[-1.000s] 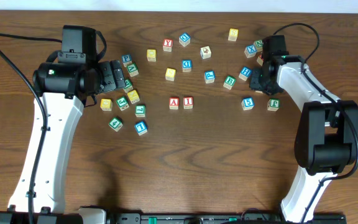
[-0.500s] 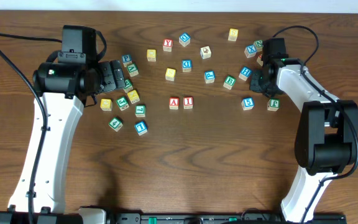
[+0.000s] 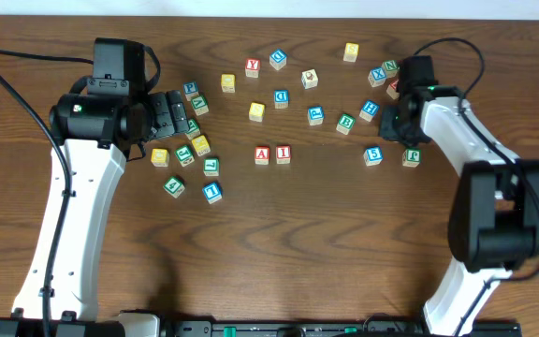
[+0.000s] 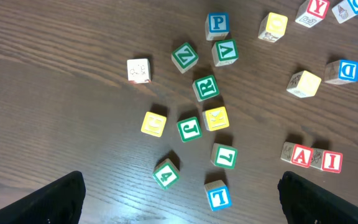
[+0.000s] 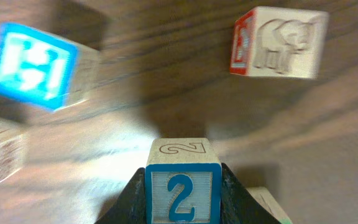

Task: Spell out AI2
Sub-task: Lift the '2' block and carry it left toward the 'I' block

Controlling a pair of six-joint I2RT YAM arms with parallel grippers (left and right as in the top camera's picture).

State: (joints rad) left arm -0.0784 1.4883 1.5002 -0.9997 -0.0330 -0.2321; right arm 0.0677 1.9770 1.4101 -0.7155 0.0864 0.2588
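The red "A" cube (image 3: 262,154) and the red "I" cube (image 3: 283,153) sit side by side at the table's middle, and show in the left wrist view as "A" (image 4: 301,155) and "I" (image 4: 330,161). My right gripper (image 3: 398,123) is at the far right cluster, shut on the blue "2" cube (image 5: 183,186), whose sides are pressed by both fingers. From overhead the arm hides that cube. My left gripper (image 3: 171,117) hangs open over the left cluster, nothing between its fingers (image 4: 61,199).
Loose cubes lie scattered: a red "Y" (image 3: 252,67) at the back, a blue "T" (image 4: 219,196) and green "4" (image 4: 166,174) near the left gripper. A blue "H" (image 5: 36,65) and a red-edged picture cube (image 5: 278,43) lie just beyond the right gripper.
The right gripper has shut on the "2" cube and its arm has shifted slightly. The left arm and the "A" and "I" cubes have not moved.
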